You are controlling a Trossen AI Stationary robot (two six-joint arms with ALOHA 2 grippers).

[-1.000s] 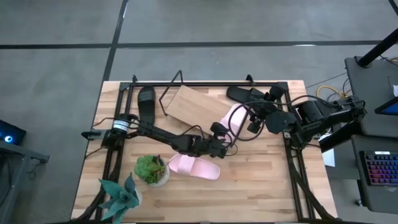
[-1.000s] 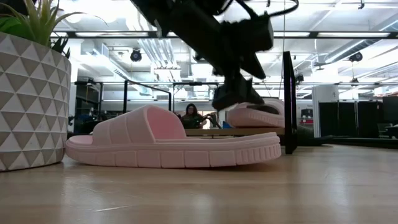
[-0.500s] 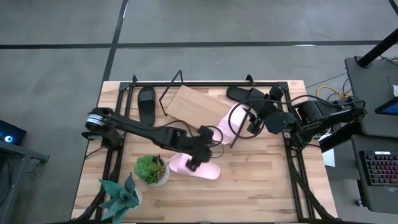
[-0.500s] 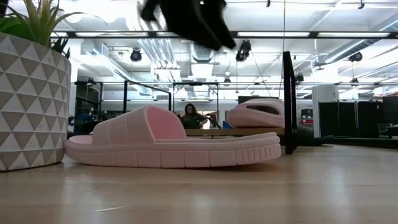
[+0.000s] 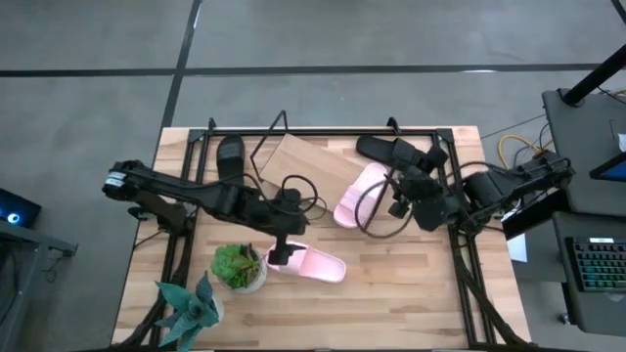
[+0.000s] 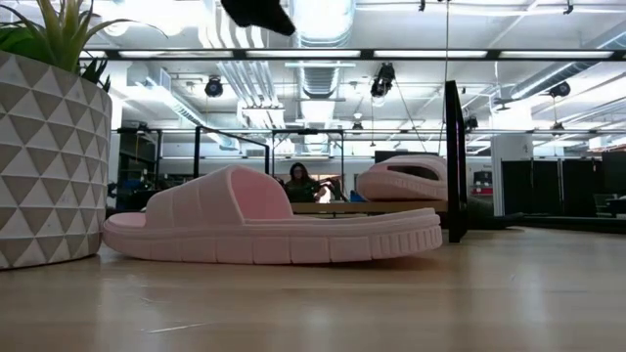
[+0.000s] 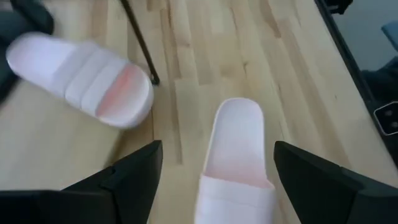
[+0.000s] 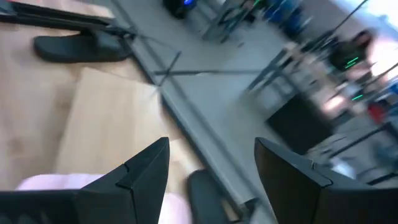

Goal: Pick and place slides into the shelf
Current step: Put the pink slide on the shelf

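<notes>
- Foam-like pink slide point(image 5: 311, 263), one wide ribbed strap, lies flat on the wooden table point(image 5: 411, 293) beside a potted plant point(image 5: 238, 266).
- Second pink slide point(image 5: 356, 194) rests against the tilted light-wood shelf point(image 5: 293, 160); black slides point(image 5: 229, 162) flank it.
- Left gripper point(image 5: 278, 253) hangs spread over the near slide's strap, having swung back from mid-table.
- Right gripper point(image 5: 399, 188), fingers apart, has barely moved.

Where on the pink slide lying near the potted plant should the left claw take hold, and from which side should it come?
Probably across its wide strap, coming straight down from above. The pink slide lies flat, sole down, on the table, so the arched strap stands up as the only raised part. The left claw hangs open right over it, fingers either side.
</notes>
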